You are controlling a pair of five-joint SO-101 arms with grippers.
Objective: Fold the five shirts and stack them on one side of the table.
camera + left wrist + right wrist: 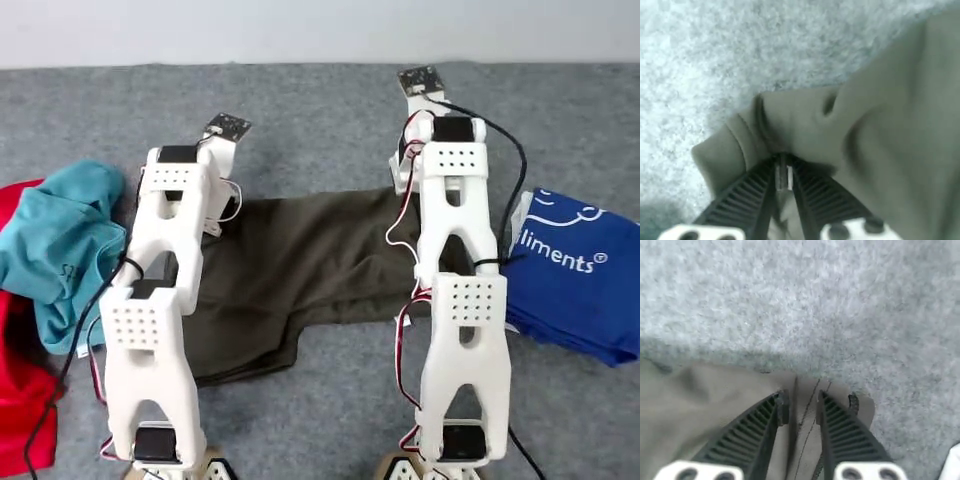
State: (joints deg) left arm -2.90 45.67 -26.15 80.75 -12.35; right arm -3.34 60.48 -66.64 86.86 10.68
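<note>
An olive shirt (pixel 300 260) lies spread on the grey carpeted table (pixel 330 110) between the two arms. My left gripper (pixel 783 176) is shut on a bunched corner of the olive shirt (pixel 880 125), with a fold of cloth pinched between its black fingers. My right gripper (pixel 802 404) is slightly open at the shirt's stitched edge (pixel 710 390) at the opposite far corner. A crumpled teal shirt (pixel 65 245) and a red shirt (pixel 20 400) lie at the left. A folded blue shirt (pixel 580 270) with white print rests at the right.
Bare grey carpet stretches beyond the olive shirt toward the far edge and the pale wall (pixel 320 30). Black and red cables (pixel 515 170) hang along the arms. Open carpet lies in front between the two arm bases.
</note>
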